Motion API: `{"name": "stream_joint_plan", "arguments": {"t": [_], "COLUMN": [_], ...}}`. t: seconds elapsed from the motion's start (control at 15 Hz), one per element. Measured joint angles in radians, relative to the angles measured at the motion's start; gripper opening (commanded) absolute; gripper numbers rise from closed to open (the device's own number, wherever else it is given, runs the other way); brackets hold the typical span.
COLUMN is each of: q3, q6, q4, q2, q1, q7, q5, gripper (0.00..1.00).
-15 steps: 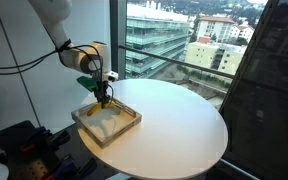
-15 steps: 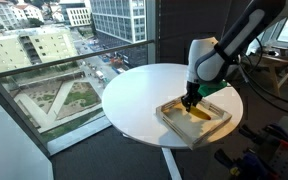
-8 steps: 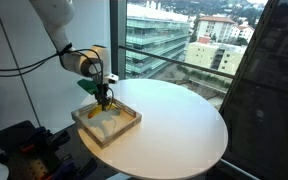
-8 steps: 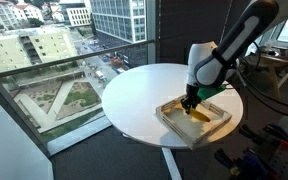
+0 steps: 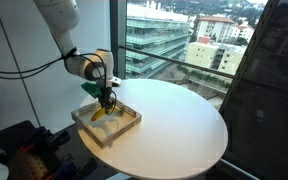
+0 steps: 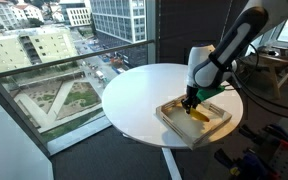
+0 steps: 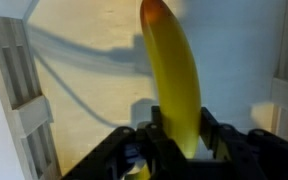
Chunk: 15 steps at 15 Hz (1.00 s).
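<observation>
A shallow wooden tray [image 5: 124, 125] [image 6: 212, 129] lies on a round white table [image 5: 174, 125] [image 6: 139, 95], seen in both exterior views. My gripper [image 5: 105, 102] [image 6: 191, 101] reaches down into the tray. In the wrist view the gripper [image 7: 174, 140] is shut on a yellow banana [image 7: 172, 70], which sticks out past the fingers over the tray's pale floor [image 7: 94, 70]. The banana [image 5: 102, 113] [image 6: 198, 113] shows as a yellow patch under the gripper, low in the tray. Whether it touches the floor I cannot tell.
The table stands beside a large glass window [image 5: 174, 40] overlooking buildings. The tray's wooden side walls [image 7: 19, 80] rise on both sides of the gripper. Cables and dark equipment [image 5: 24, 145] sit below the table edge near the arm's base.
The gripper has moved down a little into the tray with the banana in it. The arm's elbow has shifted slightly.
</observation>
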Motion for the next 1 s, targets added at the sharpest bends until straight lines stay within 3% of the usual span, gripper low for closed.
{"name": "stream_joint_plan", "arguments": {"t": [0.07, 0.2, 0.47, 1.0], "q3": [-0.001, -0.003, -0.004, -0.004], "q6": [0.000, 0.000, 0.000, -0.002], "q4": [0.004, 0.011, 0.020, 0.024], "q2": [0.007, 0.018, 0.032, 0.042], "q1": [0.000, 0.000, 0.000, 0.000], "q7": [0.000, 0.000, 0.001, 0.001], "q5": [0.000, 0.000, 0.000, 0.000], "gripper": [0.66, 0.72, 0.99, 1.00]}}
